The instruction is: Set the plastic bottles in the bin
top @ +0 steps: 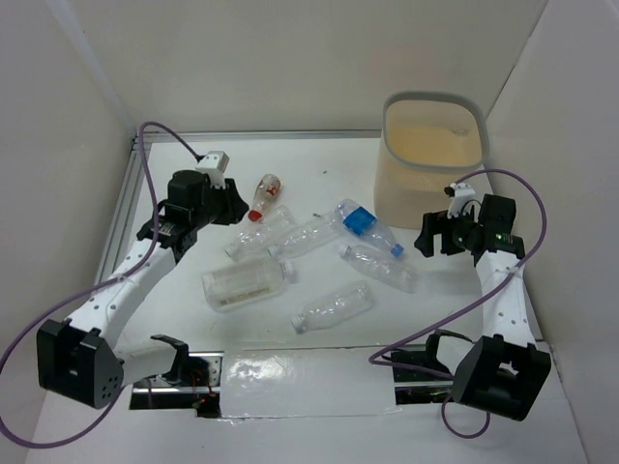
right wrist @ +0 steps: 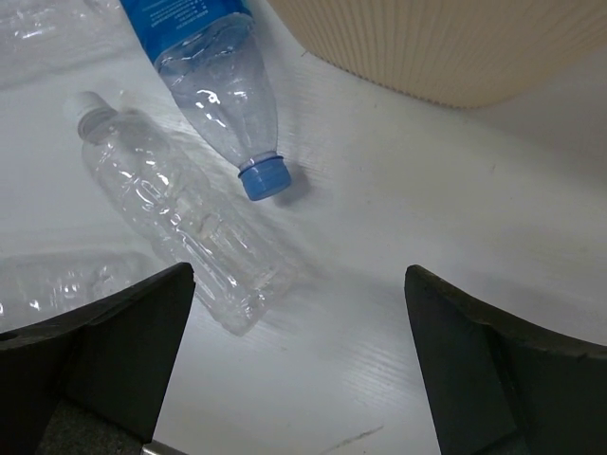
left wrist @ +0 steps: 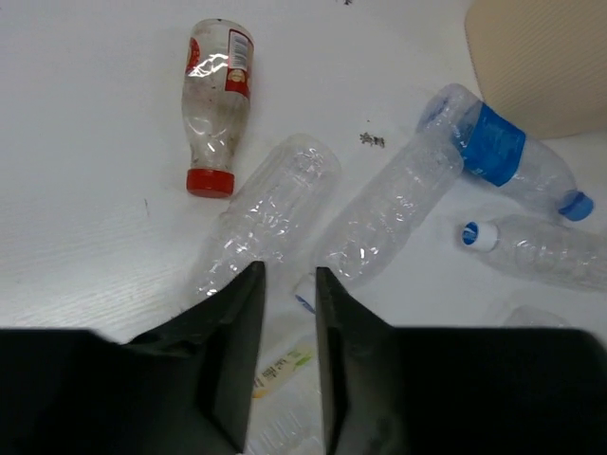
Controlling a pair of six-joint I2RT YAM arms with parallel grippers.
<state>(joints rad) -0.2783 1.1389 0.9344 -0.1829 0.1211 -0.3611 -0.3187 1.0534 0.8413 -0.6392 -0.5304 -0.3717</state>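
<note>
Handling: the plastic bottles (top: pixel 334 307) appear empty, thin-walled and crinkled. Expect low weight, walls that yield under pressure, a slick skin and a tendency to roll. Grip across the mid-body, square to the long axis, not at the tapered neck or cap.

Count: seven bottles lie flat on the surface (top: pixel 319 164) at centre frame of the top view: one red-capped bottle (top: pixel 266 196), one blue-labelled bottle (top: pixel 363 224), one wide squarish bottle (top: pixel 242 283), four plain. One bin (top: pixel 432 97) stands at upper right, no bottle visible inside.

The left tool (left wrist: pixel 289 275): fingers partly open, holding nothing, above the cluster. The right tool (right wrist: pixel 299 275): fingers wide apart, empty.
</note>
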